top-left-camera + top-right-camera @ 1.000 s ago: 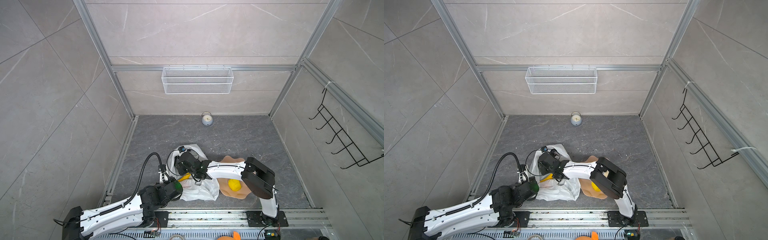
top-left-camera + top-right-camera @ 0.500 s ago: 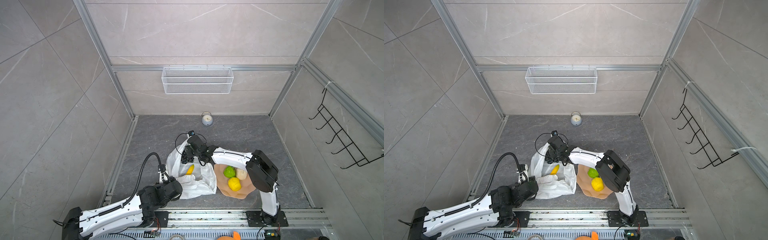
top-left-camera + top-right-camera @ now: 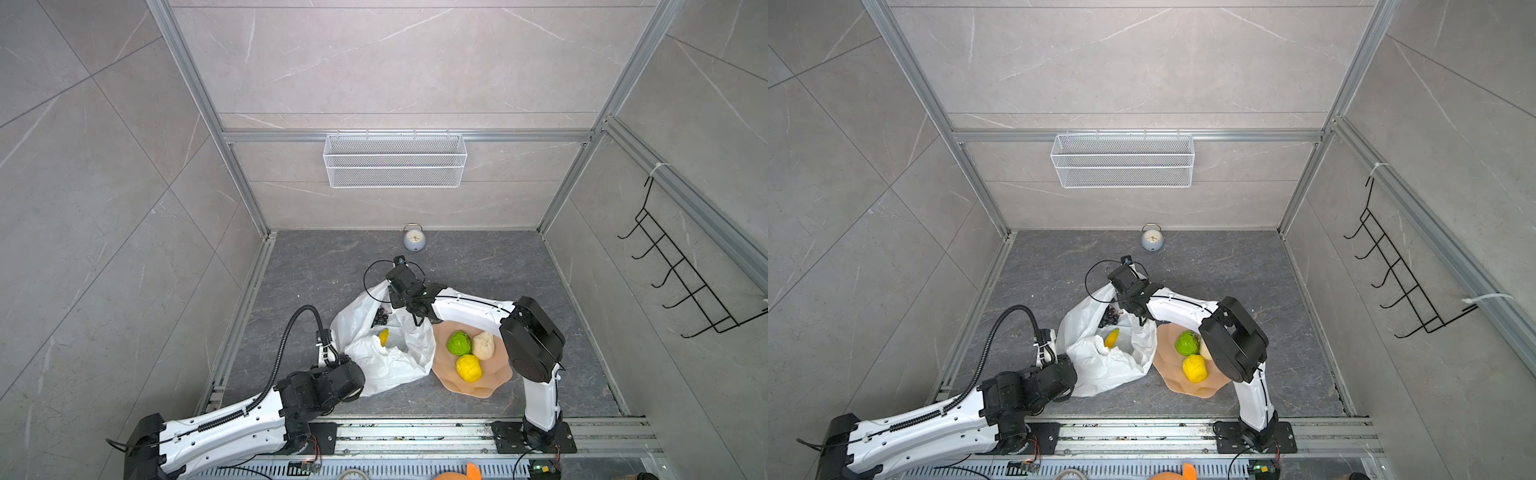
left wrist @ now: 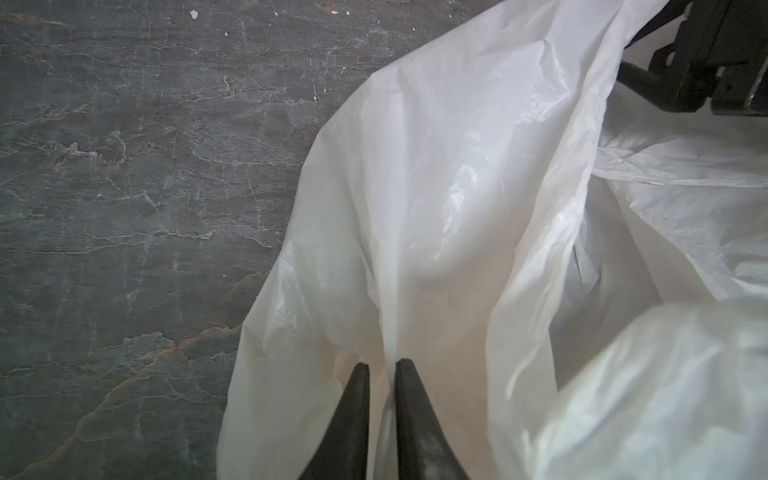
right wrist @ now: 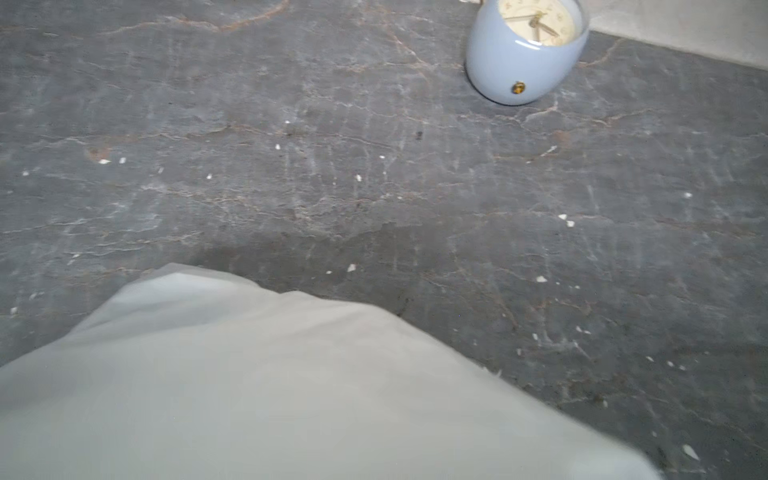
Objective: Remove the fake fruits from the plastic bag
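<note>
Holding the bag with the left pincer pinching its fold, lower the right pincer, whose spread I cannot tell, onto the banana.

White shells, black joints, ribbed black cable, tapered black left hand

Right gripper gone from bag middle to its far rim, mouth pulled wider, grapes now showing, green fruit and beige fruit beside bag uncovered.
</note>
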